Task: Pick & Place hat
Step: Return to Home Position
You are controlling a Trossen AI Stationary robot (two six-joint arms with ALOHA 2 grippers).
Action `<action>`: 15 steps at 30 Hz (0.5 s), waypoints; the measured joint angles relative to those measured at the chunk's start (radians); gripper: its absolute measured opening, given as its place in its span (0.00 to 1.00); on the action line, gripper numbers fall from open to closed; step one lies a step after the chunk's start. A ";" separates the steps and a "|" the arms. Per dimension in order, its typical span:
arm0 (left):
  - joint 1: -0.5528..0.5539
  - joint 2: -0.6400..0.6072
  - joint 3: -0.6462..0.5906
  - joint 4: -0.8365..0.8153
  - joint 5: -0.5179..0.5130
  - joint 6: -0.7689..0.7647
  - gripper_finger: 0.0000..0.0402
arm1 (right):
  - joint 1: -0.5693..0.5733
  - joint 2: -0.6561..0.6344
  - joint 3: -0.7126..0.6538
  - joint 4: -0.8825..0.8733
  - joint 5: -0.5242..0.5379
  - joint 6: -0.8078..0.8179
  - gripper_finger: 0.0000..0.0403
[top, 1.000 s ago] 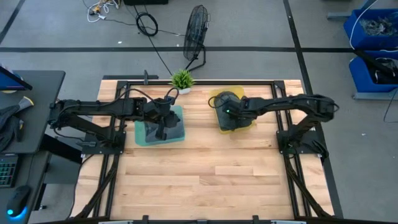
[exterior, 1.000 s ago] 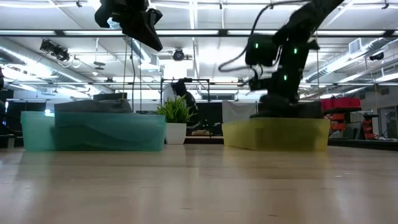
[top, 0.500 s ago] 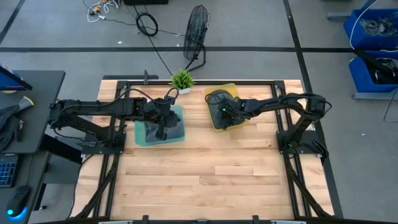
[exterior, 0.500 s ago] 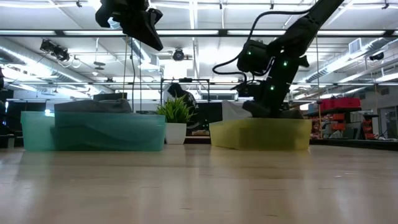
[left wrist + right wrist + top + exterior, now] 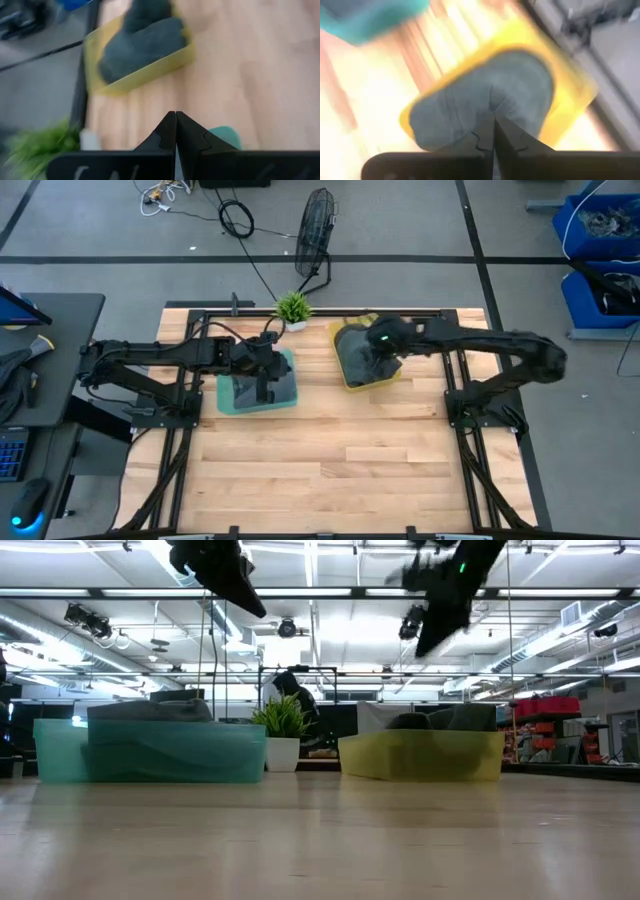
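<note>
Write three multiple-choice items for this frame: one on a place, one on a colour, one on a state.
1. Where does the potted plant stand?
A) inside a bin
B) at the far edge of the table
C) on the floor

2. What colour is the bin below the right gripper?
A) red
B) white
C) yellow

3. How is the left gripper?
A) shut, empty
B) shut on a cap
C) wide open

Answers:
1 B: the high view shows it on the table's far edge.
2 C: its wall is yellow in the low view.
3 A: the left wrist view shows the tips meeting with nothing between them.
</note>
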 joint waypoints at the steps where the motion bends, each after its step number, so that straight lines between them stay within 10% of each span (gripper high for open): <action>1: 0.000 -0.009 0.000 -0.007 -0.034 -0.019 0.02 | 0.006 -0.035 0.019 -0.012 0.009 -0.023 0.02; 8: -0.003 -0.210 0.000 -0.129 -0.103 -0.194 0.02 | 0.019 -0.323 0.037 0.022 -0.054 -0.150 0.01; 15: -0.063 -0.559 -0.122 -0.171 -0.243 -0.263 0.02 | 0.019 -0.634 -0.266 0.355 -0.143 -0.184 0.00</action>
